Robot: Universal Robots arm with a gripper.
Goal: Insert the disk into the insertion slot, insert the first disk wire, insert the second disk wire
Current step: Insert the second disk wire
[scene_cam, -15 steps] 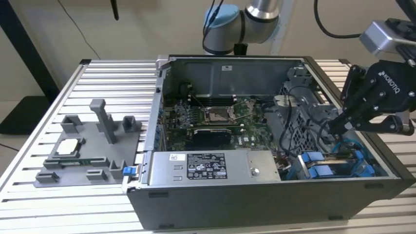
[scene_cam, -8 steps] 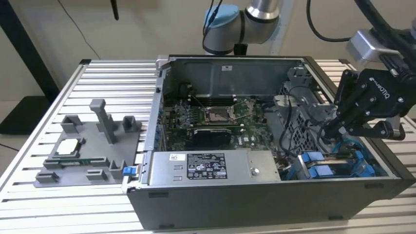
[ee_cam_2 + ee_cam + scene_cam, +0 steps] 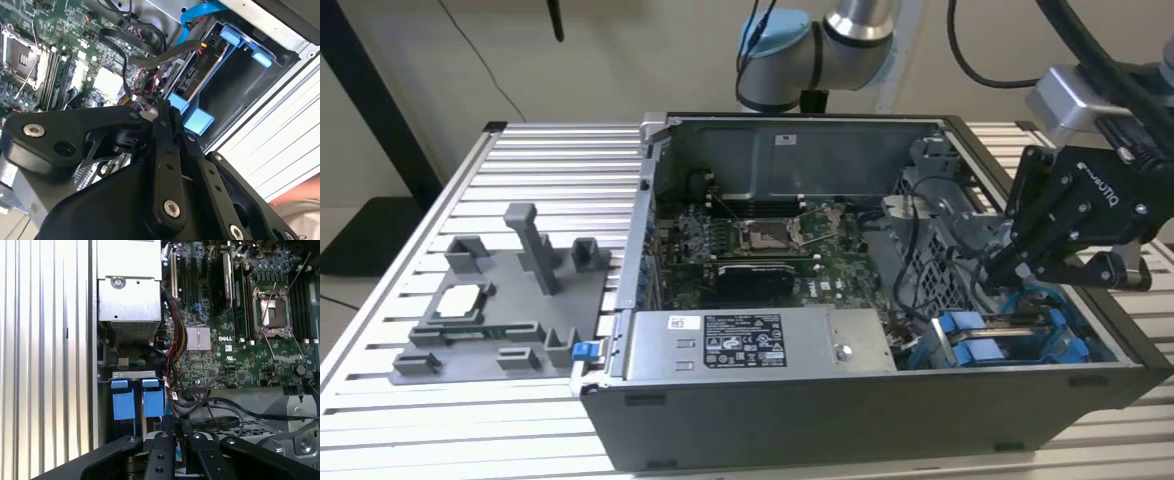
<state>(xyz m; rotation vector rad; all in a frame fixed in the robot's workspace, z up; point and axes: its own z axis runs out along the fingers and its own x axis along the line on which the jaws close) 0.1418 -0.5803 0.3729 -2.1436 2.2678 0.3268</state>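
Scene: we see an open computer case (image 3: 720, 440) on a slatted table, with our claw (image 3: 1003, 268) lowered into its drive corner
Claw: its two black fingers (image 3: 165, 150) stand close together, and they seem pinched on a small connector of a black wire (image 3: 150, 55), though we cannot tell for certain
Disk: it sits just beyond the fingertips, already seated in its blue carrier (image 3: 200, 87)
Insertion slot: the grey bay with blue clips (image 3: 137, 400) lies just beside the fingertips
Power-supply box (image 3: 747, 345): beside the claw, across the bay
Doing it well: we judge the plug must meet the drive's socket squarely, pressed straight in, with loose wires kept clear
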